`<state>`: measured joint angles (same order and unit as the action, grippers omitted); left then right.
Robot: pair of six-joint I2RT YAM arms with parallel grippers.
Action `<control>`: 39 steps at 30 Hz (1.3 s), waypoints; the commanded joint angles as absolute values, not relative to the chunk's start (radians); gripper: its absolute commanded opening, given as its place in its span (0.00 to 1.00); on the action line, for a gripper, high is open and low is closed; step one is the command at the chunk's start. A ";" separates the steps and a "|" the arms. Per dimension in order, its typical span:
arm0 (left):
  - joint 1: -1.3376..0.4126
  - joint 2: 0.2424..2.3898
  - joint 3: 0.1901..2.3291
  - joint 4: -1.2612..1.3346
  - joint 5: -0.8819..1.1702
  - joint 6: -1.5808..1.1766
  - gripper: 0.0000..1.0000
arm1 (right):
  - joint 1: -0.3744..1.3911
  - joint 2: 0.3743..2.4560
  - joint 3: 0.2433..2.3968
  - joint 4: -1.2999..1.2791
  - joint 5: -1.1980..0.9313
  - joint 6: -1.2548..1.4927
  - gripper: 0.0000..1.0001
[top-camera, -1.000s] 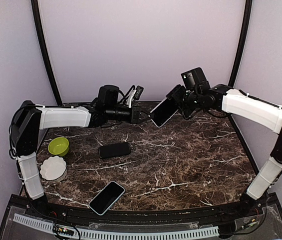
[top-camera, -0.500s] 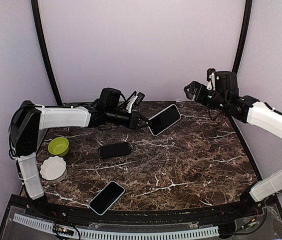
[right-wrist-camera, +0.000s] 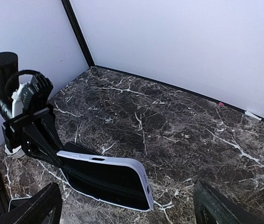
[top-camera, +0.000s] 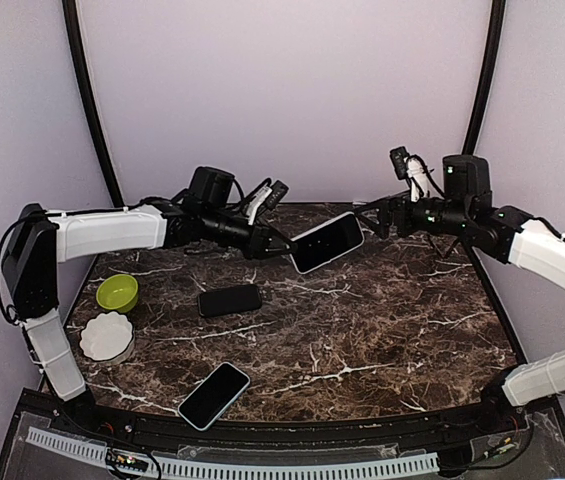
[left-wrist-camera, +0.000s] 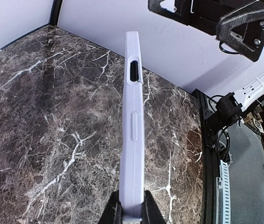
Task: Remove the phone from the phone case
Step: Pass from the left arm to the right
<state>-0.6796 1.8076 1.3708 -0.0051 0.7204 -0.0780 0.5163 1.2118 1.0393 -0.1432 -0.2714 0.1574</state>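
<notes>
a second ago the right gripper [top-camera: 374, 216] sits against the far end of the phone [top-camera: 327, 242]; it then lets go, spreads its jaws wide and swings off up and to the right. now it is lower again and hangs just off that end, not touching. the left gripper [top-camera: 282, 246] carries the phone slightly lower and flatter, and the left arm [top-camera: 102, 230] leans its shoulder further left
</notes>
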 commanded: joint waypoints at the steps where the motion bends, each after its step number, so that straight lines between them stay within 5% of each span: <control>1: -0.662 1.698 1.347 0.021 0.821 -0.010 0.00 | 0.512 1.214 1.047 -0.196 -0.376 0.082 0.99; 16: -0.631 1.579 1.268 -0.004 1.040 0.126 0.00 | 0.511 1.026 0.777 -0.033 -0.709 -0.158 0.96; 23: -0.631 1.578 1.259 -0.003 1.101 0.130 0.00 | 0.511 1.071 0.816 -0.015 -0.773 -0.137 0.94; 39: -0.633 1.591 1.262 0.028 1.119 0.107 0.00 | 0.512 1.257 0.934 0.017 -1.032 -0.031 0.70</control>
<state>-0.6323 1.6337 1.2602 -0.0471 1.0588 0.1043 0.5159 1.2430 0.8928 -0.0578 -0.9455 -0.0830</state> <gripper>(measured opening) 0.110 0.713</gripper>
